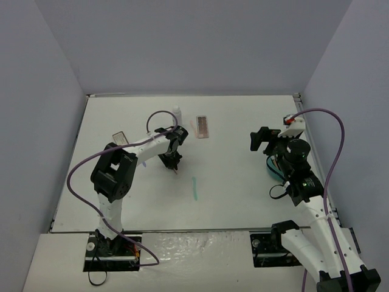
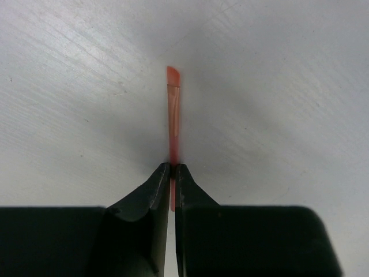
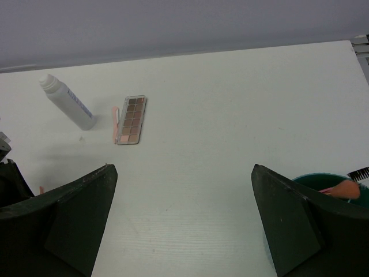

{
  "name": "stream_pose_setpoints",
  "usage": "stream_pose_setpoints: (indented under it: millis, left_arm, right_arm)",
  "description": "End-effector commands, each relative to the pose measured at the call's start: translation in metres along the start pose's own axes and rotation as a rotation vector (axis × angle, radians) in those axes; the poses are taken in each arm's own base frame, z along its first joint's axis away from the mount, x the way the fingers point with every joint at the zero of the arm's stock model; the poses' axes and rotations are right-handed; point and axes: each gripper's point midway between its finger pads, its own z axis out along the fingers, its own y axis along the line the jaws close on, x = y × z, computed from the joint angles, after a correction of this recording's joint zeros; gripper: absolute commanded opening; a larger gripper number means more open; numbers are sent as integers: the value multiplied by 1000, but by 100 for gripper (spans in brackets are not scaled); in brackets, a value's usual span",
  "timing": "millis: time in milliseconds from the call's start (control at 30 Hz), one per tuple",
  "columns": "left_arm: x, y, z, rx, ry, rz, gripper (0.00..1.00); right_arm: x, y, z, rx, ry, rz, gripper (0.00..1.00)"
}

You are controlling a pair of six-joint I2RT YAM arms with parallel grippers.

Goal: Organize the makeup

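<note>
My left gripper [image 1: 174, 163] is shut on a thin pink stick [image 2: 172, 112], its tip pointing down at the table left of centre; the left wrist view shows the jaws [image 2: 173, 167] pinching it. A whitish bottle [image 1: 177, 113] stands at the back, and it also shows in the right wrist view [image 3: 66, 103]. A brown-pink palette [image 1: 203, 126] lies beside it [image 3: 131, 119], with a short pink stick [image 3: 114, 124] along its left side. A second palette [image 1: 120, 139] lies far left. A teal stick [image 1: 194, 187] lies mid-table. My right gripper [image 1: 261, 140] is open and empty [image 3: 181, 167].
A round teal tub [image 3: 323, 183] [image 1: 271, 167] sits under my right arm and holds a pink brush [image 3: 345, 188] and a black one [image 3: 358, 173]. Grey walls close in the table on three sides. Purple cables loop over both arms.
</note>
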Motion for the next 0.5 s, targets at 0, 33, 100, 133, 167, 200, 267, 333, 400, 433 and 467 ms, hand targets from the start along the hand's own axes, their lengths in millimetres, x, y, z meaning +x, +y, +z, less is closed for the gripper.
stream_pose_setpoints:
  millis: [0, 33, 100, 133, 167, 200, 267, 333, 400, 433, 467]
  left_arm:
    - [1, 3, -10, 21, -12, 23, 0]
    - [-1, 4, -13, 30, -21, 36, 0]
    - [-8, 4, -26, 62, -55, 83, 0]
    - [-11, 3, -33, 79, -75, 109, 0]
    - [-16, 3, -37, 86, -109, 136, 0]
    - [-20, 2, -45, 103, -144, 171, 0]
    - [-26, -4, -65, 163, -212, 259, 0]
    - [-34, -9, -92, 234, -297, 353, 0]
    - [-31, -20, -104, 302, -342, 400, 0]
    - [-30, -30, -123, 390, -413, 473, 0]
    - [-31, -40, -144, 474, -482, 527, 0]
  right_arm:
    - [-23, 6, 2, -19, -71, -6, 100]
    - [-23, 8, 2, -27, -68, -6, 100]
    - [-23, 12, 1, -51, -65, -10, 100]
    - [-24, 14, 1, -62, -62, -11, 100]
    - [-25, 20, 0, -94, -58, -15, 100]
    - [-27, 26, -1, -128, -57, -20, 100]
    - [-27, 40, -4, -207, -48, -32, 100]
    - [-32, 53, -8, -277, -50, -39, 100]
    - [-32, 64, -11, -340, -41, -44, 100]
    - [-32, 73, -14, -395, -28, -42, 100]
    - [-33, 80, -16, -432, -20, -38, 100]
